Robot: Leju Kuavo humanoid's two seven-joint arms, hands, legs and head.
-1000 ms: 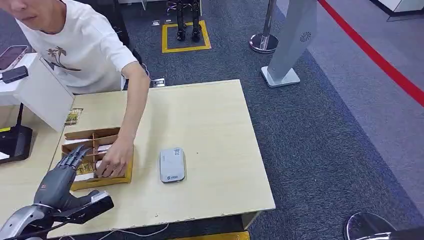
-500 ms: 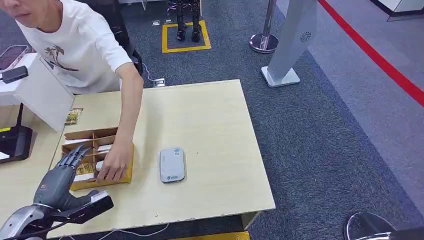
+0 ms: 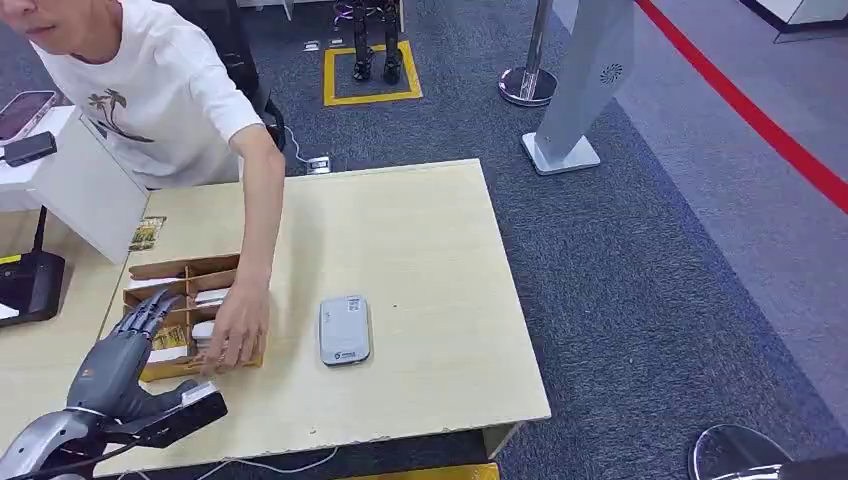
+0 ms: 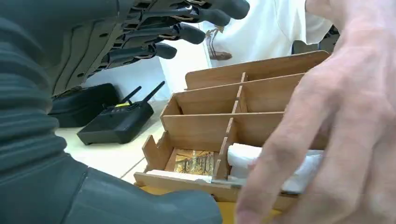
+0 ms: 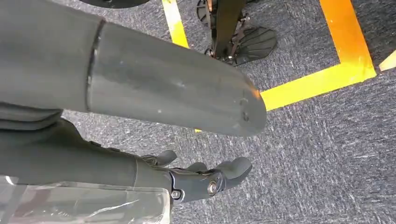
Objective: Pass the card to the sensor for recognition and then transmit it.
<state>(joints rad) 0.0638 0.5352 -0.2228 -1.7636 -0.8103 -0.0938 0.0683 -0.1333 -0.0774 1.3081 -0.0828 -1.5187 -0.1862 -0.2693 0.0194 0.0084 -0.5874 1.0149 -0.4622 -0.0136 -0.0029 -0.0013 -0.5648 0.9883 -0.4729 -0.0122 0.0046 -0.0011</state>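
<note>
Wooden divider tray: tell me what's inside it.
The wooden tray holds a yellowish printed card and white cards; back compartments hold white cards too. The person's hand hides the rest.

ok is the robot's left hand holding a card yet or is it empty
Empty. The left hand hovers by the wooden tray, fingers spread, nothing between them.

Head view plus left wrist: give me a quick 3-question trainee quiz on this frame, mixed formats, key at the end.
1. True or false: the left hand is holding a card.
2. Multiple choice: the grey sensor lies (A) inside the wooden organizer, (B) on the table beside it, (C) on the carpet.
3. Fill in: the person's hand reaches into the wooden ____.

Key: 1 false, its fingers are spread above the organizer with nothing in them; 2 B; 3 organizer.
</note>
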